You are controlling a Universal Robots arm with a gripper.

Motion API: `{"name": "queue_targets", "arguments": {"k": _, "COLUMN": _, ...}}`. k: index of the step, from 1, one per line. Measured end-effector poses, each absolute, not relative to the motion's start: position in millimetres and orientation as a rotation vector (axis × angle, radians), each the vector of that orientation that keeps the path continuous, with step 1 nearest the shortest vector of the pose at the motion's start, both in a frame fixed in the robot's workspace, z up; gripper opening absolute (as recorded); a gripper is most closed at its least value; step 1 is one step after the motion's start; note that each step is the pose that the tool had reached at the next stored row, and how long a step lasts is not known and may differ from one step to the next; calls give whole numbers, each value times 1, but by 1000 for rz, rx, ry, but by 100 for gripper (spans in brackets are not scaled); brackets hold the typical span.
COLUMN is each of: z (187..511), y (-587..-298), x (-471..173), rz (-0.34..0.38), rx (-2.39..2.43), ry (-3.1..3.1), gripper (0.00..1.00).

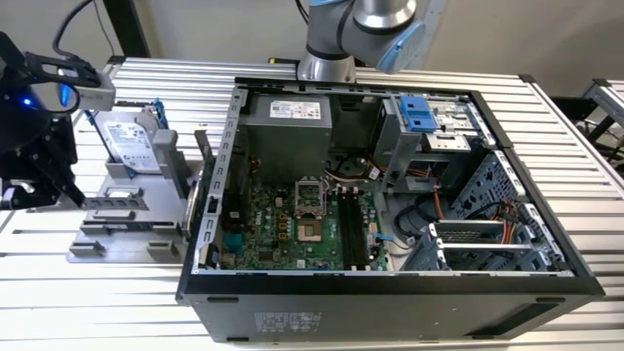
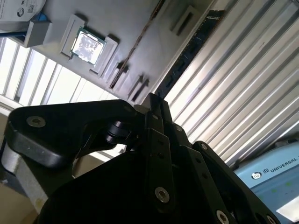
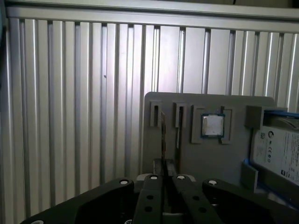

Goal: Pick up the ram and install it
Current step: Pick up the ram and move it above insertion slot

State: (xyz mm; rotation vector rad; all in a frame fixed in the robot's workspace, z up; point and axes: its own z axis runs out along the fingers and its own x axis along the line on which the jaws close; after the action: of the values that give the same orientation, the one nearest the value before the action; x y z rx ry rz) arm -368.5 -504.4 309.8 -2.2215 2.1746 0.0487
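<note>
Misjudging the line of the ram point(image 3: 162, 133) to its new slot looks like the main hazard. The stick is held on edge in the pincer above the grey holder tray point(image 3: 205, 161), so it offers a very thin edge to line up. A pincer point(image 3: 164, 162) arriving a little to one side would, I judge, strike its lower edge on the slot or push it askew rather than seat it. A crooked grip could also carry through to the black memory slots point(image 1: 353, 230) inside the open computer case point(image 1: 390, 296), where a tilted board would likely jam (those slots lie well apart from the tray, across the ribbed bench point(image 3: 70, 116)). The processor chip point(image 3: 212, 125) sits just beside the ram's slot in the tray and the hard drive point(image 3: 275, 151) stands near, so a wide move might clip either. In the first wrist view the pincer's fingers point(image 3: 158, 168) look drawn together, or nearly so, and hold the ram. It hangs near the tray, with the ram lifted out of its slot.
</note>
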Motion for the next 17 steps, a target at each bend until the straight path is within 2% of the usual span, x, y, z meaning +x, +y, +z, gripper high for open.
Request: {"name": "queue_targets", "arguments": {"k": 17, "z": 342, "y": -504, "x": -369, "rz": 49, "rx": -2221, "ry": 2175, "gripper": 0}}
